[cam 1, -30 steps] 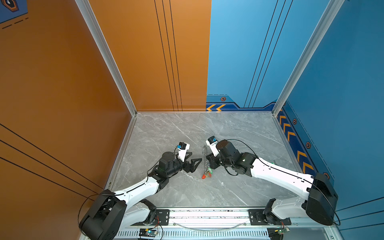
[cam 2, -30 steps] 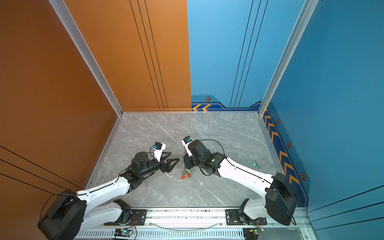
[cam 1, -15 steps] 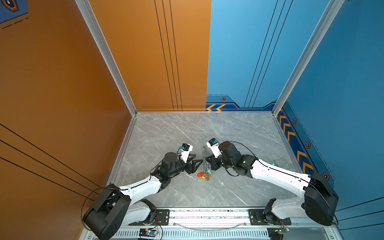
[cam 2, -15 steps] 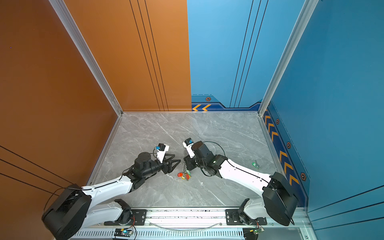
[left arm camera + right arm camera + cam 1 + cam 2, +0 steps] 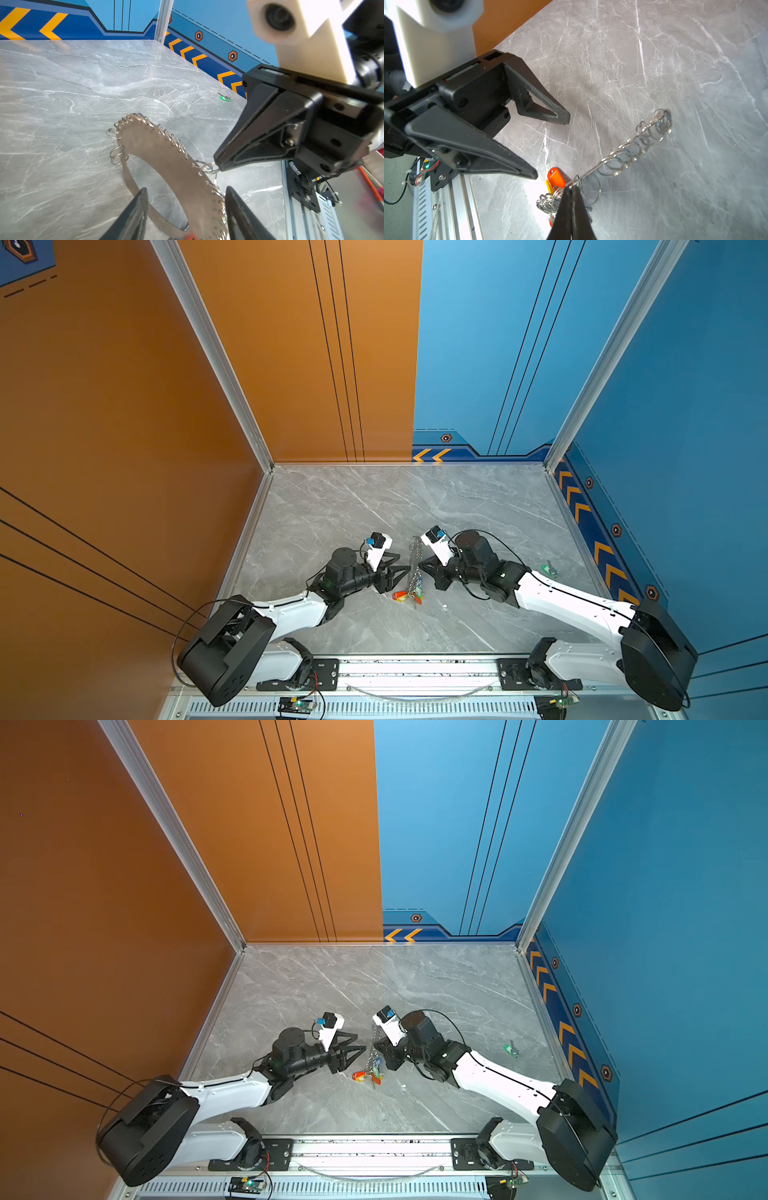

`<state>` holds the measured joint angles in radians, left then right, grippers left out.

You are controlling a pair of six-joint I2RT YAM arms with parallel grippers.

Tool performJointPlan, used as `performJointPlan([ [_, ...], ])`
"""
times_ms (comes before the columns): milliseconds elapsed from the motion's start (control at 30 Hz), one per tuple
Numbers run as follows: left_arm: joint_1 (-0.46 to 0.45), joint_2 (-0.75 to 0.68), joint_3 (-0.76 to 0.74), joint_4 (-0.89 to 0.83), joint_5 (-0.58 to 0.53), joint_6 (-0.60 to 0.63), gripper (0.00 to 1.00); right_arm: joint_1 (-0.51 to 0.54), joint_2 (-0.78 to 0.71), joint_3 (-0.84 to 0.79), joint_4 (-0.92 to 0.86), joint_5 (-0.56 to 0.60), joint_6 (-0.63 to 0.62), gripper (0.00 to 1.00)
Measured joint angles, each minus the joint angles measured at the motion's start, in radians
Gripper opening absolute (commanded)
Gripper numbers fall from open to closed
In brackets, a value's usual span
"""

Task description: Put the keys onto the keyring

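The keyring (image 5: 166, 158), a tan flat loop edged with small silver rings, hangs from my right gripper above the marble floor; in both top views it looks like a chain (image 5: 414, 568) (image 5: 375, 1044). My right gripper (image 5: 572, 188) (image 5: 420, 566) is shut on its ringed edge. Several keys with orange, red, yellow and green tags (image 5: 409, 595) (image 5: 368, 1075) hang bunched at its low end, the orange one (image 5: 556, 176) nearest. My left gripper (image 5: 186, 189) (image 5: 405, 564) is open, its fingertips just short of the keyring's band. A green key (image 5: 549, 569) (image 5: 225, 98) lies alone, far right.
The grey marble floor (image 5: 374, 506) is closed in by an orange wall on the left and blue walls at the back and right. A metal rail (image 5: 415, 668) with both arm bases runs along the front edge. A small white speck (image 5: 444, 606) lies near the keys.
My left gripper has moved right towards the keyring and its jaws have narrowed, now just short of the band. The right gripper has kept its grip and barely moved.
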<state>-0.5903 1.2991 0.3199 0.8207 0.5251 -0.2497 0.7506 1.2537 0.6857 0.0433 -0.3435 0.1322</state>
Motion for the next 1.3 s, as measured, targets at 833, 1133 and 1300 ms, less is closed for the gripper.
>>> performJointPlan([
  [833,-0.013,0.069,0.037,0.007,0.131,0.086,0.31,-0.025,-0.059,-0.106,0.136,-0.136,-0.134,0.0],
  [1133,-0.012,0.049,0.037,0.007,0.153,0.112,0.32,-0.025,-0.059,-0.107,0.144,-0.155,-0.156,0.0],
  [1300,-0.012,0.006,0.02,0.008,0.153,0.139,0.32,-0.023,-0.071,-0.109,0.143,-0.166,-0.162,0.0],
])
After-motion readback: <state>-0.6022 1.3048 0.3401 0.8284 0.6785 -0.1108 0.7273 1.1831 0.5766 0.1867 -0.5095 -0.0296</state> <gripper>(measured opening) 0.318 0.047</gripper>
